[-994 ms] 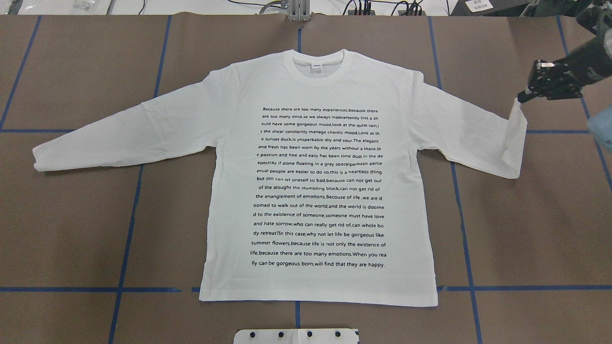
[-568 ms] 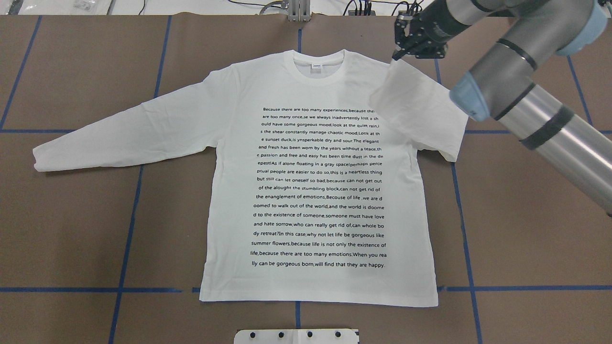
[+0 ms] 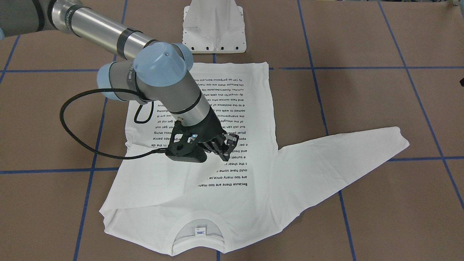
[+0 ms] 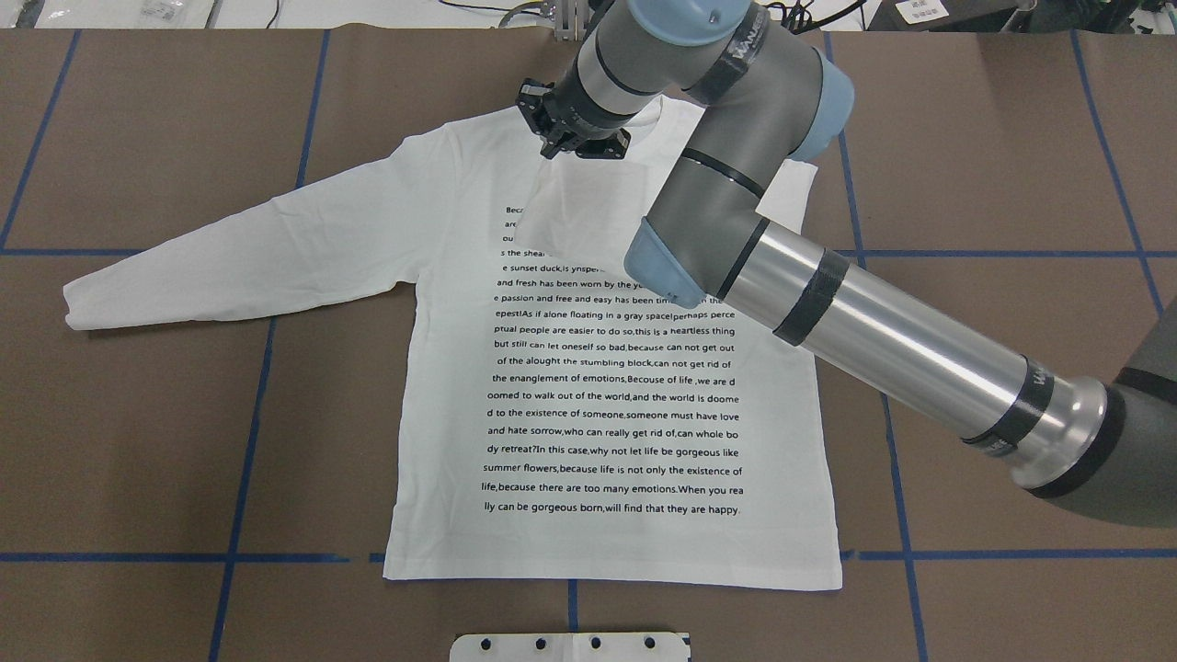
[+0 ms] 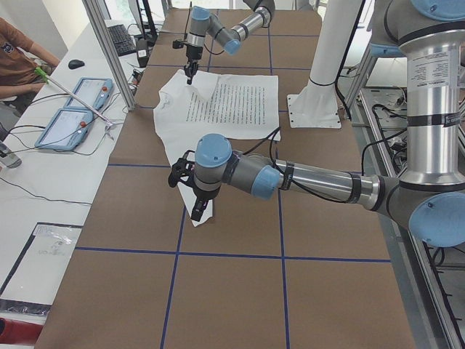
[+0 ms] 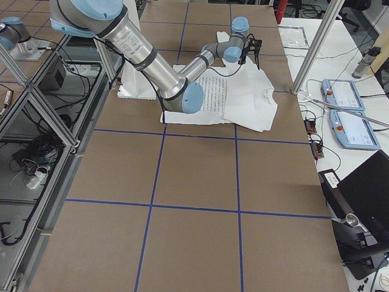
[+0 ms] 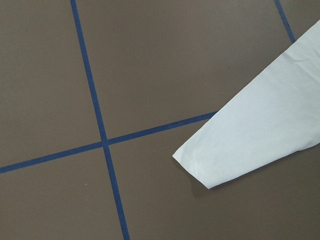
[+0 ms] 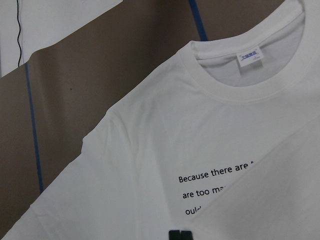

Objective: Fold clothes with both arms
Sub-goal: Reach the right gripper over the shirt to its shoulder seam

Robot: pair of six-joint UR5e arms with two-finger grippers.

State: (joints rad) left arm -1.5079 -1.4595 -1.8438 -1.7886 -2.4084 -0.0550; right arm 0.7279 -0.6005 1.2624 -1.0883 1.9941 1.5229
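Observation:
The white long-sleeved shirt lies flat, print up, collar at the far side. My right gripper is over the upper chest just below the collar. It is shut on the cuff of the right sleeve, which is folded across the top lines of text. It also shows in the front view. The left sleeve lies spread out to the left. My left gripper hovers beyond that sleeve's cuff. It is open.
The brown table cover carries a grid of blue tape lines. The white pedestal base stands by the shirt's hem. A side table with teach pendants and an operator runs along the far edge.
My right gripper has carried the right sleeve cuff leftward, from beyond the shirt's right side, over the shoulder, to the upper chest. The sleeve now lies folded over the print.

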